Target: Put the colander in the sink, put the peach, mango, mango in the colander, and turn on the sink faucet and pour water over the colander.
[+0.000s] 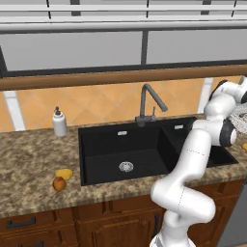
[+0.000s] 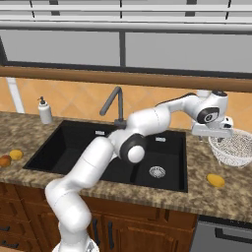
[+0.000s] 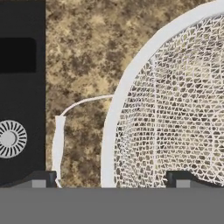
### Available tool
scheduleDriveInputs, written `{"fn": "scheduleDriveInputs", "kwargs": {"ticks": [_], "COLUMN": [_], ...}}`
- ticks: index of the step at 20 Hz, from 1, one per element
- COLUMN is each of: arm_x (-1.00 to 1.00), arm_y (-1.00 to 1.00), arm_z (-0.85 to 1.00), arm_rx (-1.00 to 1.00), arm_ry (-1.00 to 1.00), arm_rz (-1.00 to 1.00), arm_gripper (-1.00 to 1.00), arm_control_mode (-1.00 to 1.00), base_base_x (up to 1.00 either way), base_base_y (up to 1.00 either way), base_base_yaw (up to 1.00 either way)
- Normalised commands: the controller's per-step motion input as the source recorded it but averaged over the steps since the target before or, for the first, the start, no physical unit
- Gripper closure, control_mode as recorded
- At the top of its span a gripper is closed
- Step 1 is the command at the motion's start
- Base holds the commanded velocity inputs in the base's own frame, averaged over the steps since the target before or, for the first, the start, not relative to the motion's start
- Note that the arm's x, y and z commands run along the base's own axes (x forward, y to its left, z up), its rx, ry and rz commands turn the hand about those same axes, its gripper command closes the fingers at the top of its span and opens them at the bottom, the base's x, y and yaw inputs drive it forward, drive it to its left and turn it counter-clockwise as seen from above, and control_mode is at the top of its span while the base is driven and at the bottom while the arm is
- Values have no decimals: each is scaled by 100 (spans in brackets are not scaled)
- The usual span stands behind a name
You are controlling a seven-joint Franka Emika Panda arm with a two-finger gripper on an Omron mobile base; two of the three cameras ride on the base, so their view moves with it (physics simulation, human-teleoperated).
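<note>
One wide-open tool (image 3: pixel 111 179) hovers over the left rim of the round white wire-mesh colander (image 2: pixel 235 146), which sits on the speckled granite table (image 2: pixel 197 192) right of the black double-basin sink (image 2: pixel 74 147), untouched.

White soap dispenser (image 1: pixel 59 123) stood upright on the speckled brown granite desk (image 1: pixel 29 159), left of the basin, against the orange tiled backsplash (image 1: pixel 96 101). A wooden ledge (image 1: pixel 111 77) ran above the tiles, with a window (image 1: pixel 72 48) over it. Brown wooden cabinets (image 1: pixel 96 226) with dark handles sat below.
</note>
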Motion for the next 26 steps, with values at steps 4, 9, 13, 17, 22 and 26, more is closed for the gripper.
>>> {"fn": "scheduleDriveInputs", "kwargs": {"ticks": [4, 9, 13, 17, 22, 26], "arm_x": [-1, -4, -15, -7, -7, 0], "arm_y": [4, 18, 14, 11, 24, 8], "arm_z": [-12, -13, -9, -7, -9, -6], "arm_rx": [0, -2, -2, -2, -6, -2], "arm_ry": [1, 1, 0, 6, 7, 2], "arm_rz": [0, 0, 0, 0, 0, 1], "arm_gripper": [-100, -100, -100, -100, -100, -100], "arm_control_mode": [-100, -100, -100, -100, -100, -100], "base_base_x": [0, 0, 0, 0, 0, 0], "base_base_y": [0, 0, 0, 0, 0, 0], "base_base_yaw": [0, 0, 0, 0, 0, 0]}}
